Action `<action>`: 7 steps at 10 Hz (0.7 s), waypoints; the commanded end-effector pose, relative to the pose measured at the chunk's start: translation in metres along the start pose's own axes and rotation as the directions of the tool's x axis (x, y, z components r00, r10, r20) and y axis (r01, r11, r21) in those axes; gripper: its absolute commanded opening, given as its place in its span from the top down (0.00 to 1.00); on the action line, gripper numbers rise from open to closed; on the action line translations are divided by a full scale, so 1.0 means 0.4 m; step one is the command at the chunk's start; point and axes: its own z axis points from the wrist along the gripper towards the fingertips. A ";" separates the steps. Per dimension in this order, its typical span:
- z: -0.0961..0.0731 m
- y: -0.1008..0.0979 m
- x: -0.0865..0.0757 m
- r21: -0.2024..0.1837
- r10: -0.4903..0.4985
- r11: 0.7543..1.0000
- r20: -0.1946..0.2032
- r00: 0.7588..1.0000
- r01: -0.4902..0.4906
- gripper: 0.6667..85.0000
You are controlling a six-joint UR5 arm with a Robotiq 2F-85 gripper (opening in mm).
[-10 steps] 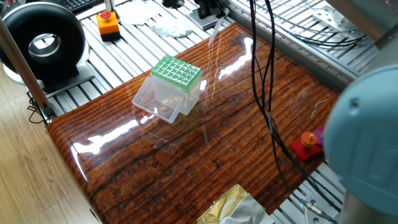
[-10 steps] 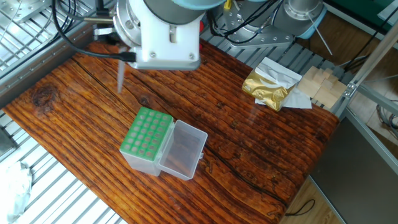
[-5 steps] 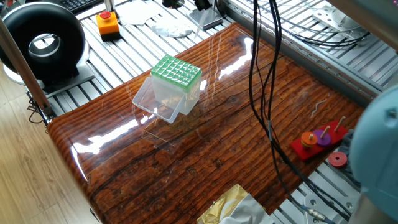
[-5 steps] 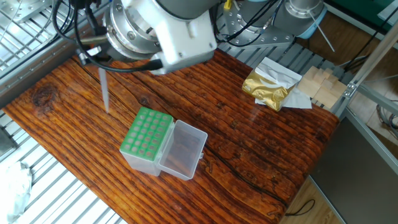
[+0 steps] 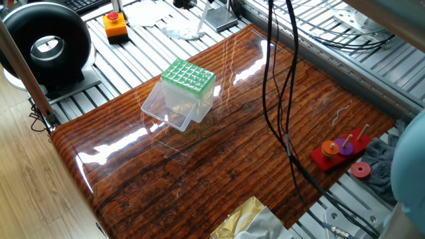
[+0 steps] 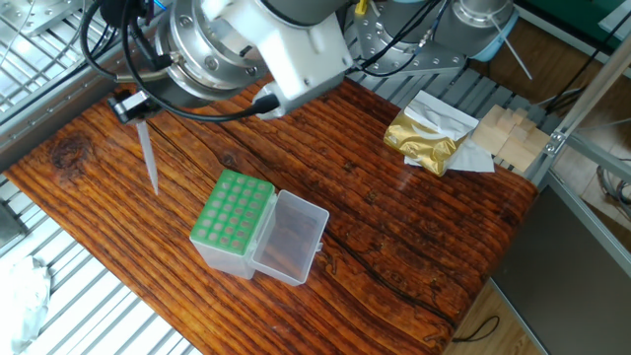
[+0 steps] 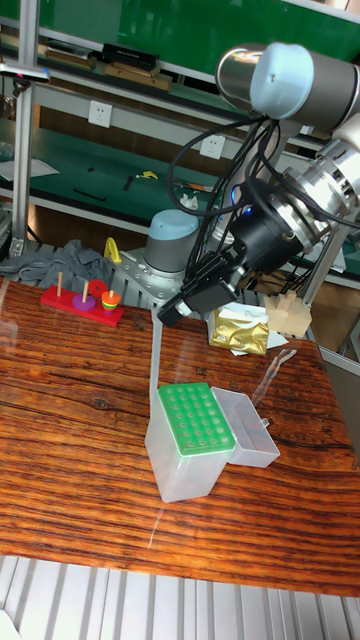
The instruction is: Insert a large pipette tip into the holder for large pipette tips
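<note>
The holder for large pipette tips (image 6: 232,223) is a clear box with a green gridded top (image 5: 188,76), and its clear lid (image 6: 292,238) hangs open to one side. In the tall view the holder (image 7: 197,420) stands mid-table. My gripper (image 6: 129,104) is shut on the large pipette tip (image 6: 148,158), a slim translucent tube pointing down, slightly tilted. The tip hangs in the air to the left of the holder, apart from it. From the tall view, the gripper (image 7: 176,311) holds the tip (image 7: 158,352) just above the holder's left rear corner.
A gold foil bag (image 6: 426,138) and wooden blocks (image 6: 508,136) lie at the table's far right. A red ring-stacking toy (image 5: 339,150) and grey cloth (image 5: 380,167) sit at one edge. Black cables (image 5: 279,99) hang across the table. An orange button box (image 5: 115,25) stands off-table.
The gripper has swung left with the pipette tip, away from the holder's rear toward the table's left edge. The arm has left most of the first fixed view, uncovering the ring toy.
</note>
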 end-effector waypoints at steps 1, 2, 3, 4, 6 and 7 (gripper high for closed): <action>0.000 -0.028 0.002 0.044 -0.069 0.997 -0.001 0.998 0.069 1.00; 0.000 -0.021 -0.012 0.034 -0.052 0.998 0.021 0.998 0.052 1.00; -0.001 -0.017 -0.026 0.029 -0.019 0.999 0.044 0.999 0.018 1.00; -0.001 -0.009 -0.036 0.015 0.008 1.000 0.061 0.998 -0.009 1.00; -0.001 -0.011 -0.029 0.018 0.009 1.000 0.049 0.999 -0.009 1.00; -0.001 -0.006 -0.028 0.010 0.012 1.000 0.048 0.999 -0.012 1.00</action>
